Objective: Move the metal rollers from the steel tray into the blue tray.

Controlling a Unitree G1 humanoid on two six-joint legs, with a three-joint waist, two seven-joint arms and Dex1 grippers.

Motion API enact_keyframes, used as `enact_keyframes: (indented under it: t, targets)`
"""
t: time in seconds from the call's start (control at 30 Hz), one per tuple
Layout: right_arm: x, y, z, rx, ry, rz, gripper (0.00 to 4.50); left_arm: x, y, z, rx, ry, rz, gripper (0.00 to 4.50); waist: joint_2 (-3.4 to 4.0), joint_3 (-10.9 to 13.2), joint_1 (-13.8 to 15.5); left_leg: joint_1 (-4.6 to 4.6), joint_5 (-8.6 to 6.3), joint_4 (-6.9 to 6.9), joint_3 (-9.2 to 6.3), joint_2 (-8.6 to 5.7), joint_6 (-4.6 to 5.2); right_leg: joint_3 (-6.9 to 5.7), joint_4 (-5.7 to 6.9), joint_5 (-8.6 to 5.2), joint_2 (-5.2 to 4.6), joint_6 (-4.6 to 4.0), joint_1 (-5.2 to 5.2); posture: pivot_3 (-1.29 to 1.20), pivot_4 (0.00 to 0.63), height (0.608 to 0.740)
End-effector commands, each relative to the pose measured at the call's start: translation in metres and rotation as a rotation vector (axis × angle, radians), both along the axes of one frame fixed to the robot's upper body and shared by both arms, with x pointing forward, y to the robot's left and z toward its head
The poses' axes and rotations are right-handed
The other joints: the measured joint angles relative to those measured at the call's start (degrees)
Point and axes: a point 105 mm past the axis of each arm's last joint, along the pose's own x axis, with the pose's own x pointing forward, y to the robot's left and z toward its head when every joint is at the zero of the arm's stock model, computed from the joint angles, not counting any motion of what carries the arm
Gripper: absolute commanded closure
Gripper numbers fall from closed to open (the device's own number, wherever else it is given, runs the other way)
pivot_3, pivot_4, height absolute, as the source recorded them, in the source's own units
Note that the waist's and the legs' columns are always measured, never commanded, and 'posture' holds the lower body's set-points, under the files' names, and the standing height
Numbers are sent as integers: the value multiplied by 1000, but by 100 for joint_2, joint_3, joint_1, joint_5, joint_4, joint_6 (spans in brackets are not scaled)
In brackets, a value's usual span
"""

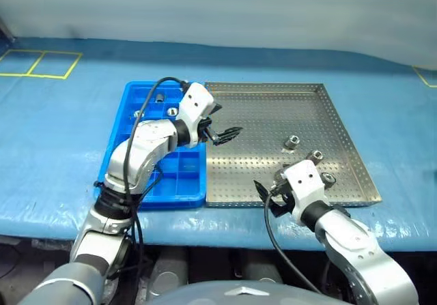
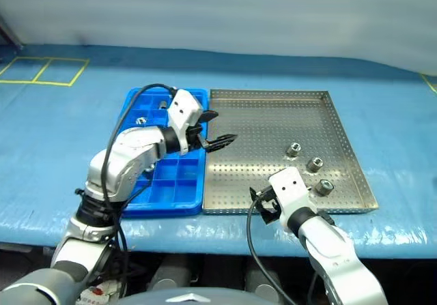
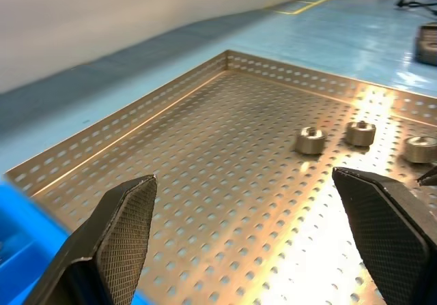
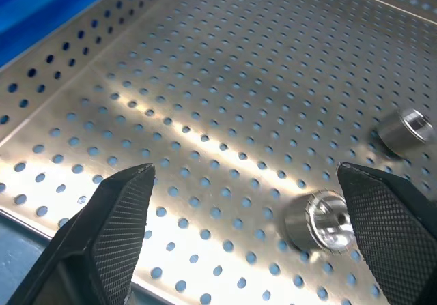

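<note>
The steel tray [image 2: 273,114] lies flat on the blue-covered desk [image 2: 61,134], with the blue tray [image 2: 188,194] touching its nine o'clock edge. Three metal rollers [image 2: 314,164] rest on the steel tray's perforated floor toward its four o'clock corner, close together but apart from one another, in a loose line running from ten o'clock to four o'clock. At least two more rollers sit in compartments at the twelve o'clock end of the blue tray, one [image 2: 141,121] just at nine o'clock of the left arm, the other [image 2: 163,104] partly hidden behind it. The left tool [image 2: 217,132] hangs over the seam between the two trays, pointing toward three o'clock across the steel tray; its fingers stand wide apart and hold nothing. The right tool [image 1: 268,197] is at the steel tray's six o'clock rim, at about seven o'clock of the three rollers, its fingers [image 4: 113,233] likewise spread wide and empty, with the nearest roller lying just ahead of them.
</note>
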Motion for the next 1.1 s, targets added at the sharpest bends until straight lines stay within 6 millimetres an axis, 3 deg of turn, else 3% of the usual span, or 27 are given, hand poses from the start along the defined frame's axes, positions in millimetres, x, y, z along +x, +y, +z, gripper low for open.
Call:
enact_keyframes:
  t: [0.03, 0.17, 0.27, 0.57, 0.73, 1.1]
  targets:
    - [-7, -9, 11, -2, -61, -79, 0, -3, -28, -3, 13, -12, -111, 40, 1, -1, -93, 1, 0, -1, -1, 2, 0, 3, -1, 0, 3, 0, -1, -76, 150, 740]
    - [-19, -20, 3, 0, -49, -166, 0, -4, -55, -24, 49, 25, -188, 40, 2, -2, -313, 5, 0, 0, 2, 5, 0, 15, 2, 0, 5, 1, -3, -156, 150, 740]
    - [-24, -22, 2, 0, -58, -194, 0, -7, -63, -43, 112, 28, -233, 40, 4, -3, -463, 9, -1, -2, 10, 15, 0, 22, 6, 0, 11, 1, -7, -194, 150, 740]
    - [-30, -24, 3, 6, -81, -236, 0, -17, -67, -77, 208, 61, -305, 40, 6, -4, -673, 7, -2, -6, 17, 35, 0, 32, 6, 0, 4, 1, -14, -231, 150, 740]
    - [-27, -22, 5, 8, -92, -229, 0, -21, -68, -87, 232, 63, -314, 40, 6, -4, -697, 8, -2, -6, 20, 35, 1, 33, 6, 1, 2, 2, -15, -229, 150, 740]
    - [-24, -22, 6, 6, -96, -216, 0, -21, -67, -86, 219, 70, -309, 40, 6, -4, -696, 8, -2, -5, 22, 35, 1, 34, 7, 2, 1, 3, -16, -215, 150, 740]
